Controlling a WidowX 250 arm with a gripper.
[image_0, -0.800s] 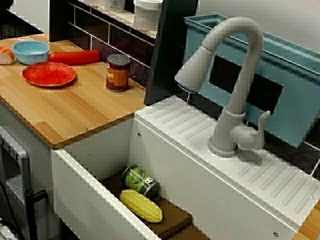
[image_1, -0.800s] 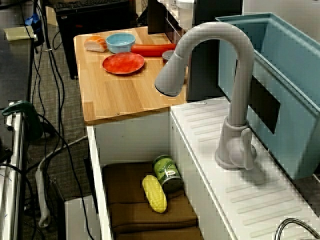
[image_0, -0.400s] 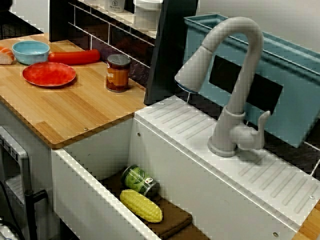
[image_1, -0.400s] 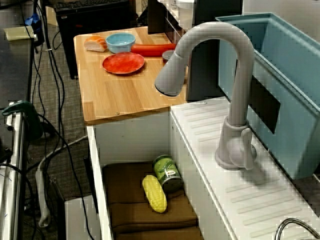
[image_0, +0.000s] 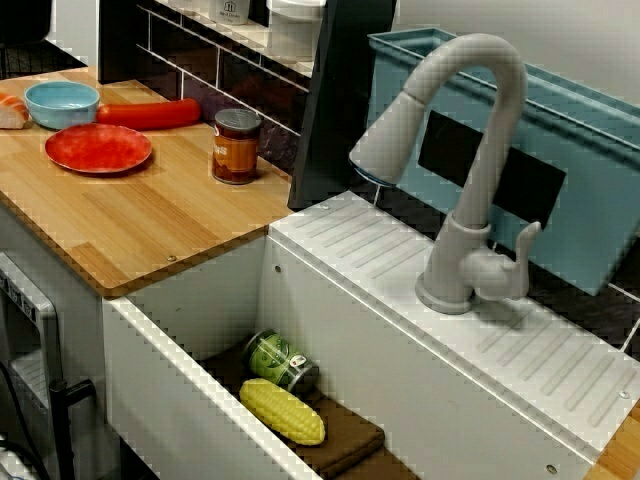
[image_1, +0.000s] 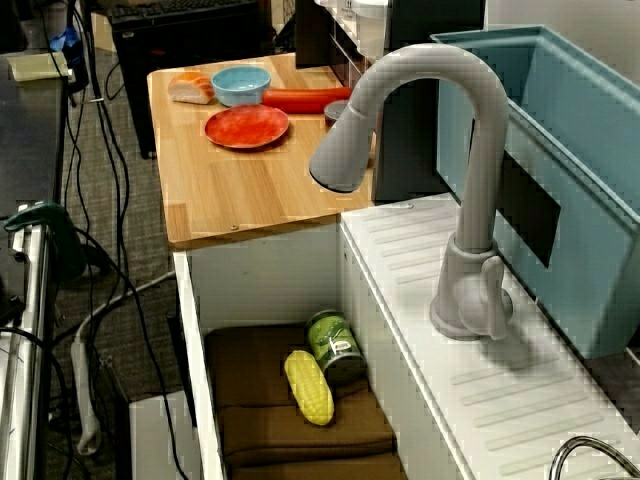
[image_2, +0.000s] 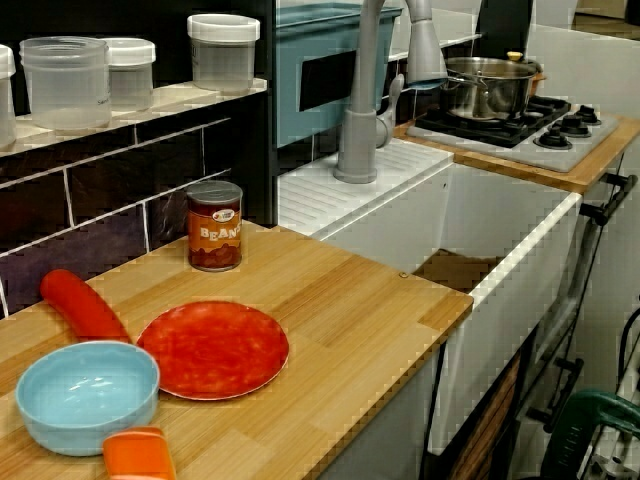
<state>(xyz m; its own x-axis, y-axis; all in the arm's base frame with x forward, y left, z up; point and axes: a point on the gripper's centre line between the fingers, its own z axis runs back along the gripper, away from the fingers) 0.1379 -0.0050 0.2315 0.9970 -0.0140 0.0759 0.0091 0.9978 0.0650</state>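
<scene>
The view from above shows the yellow corn cob (image_1: 309, 386) lying just beside the green can (image_1: 335, 346) on the brown cloth (image_1: 255, 395) in the sink (image_1: 262, 278), both untouched, while the end effector is only partly in view at the top left edge, so I cannot tell how its jaws stand.

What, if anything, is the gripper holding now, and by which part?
It cannot be told: only part of the gripper shows. The corn and green can lie untouched in the sink.
</scene>
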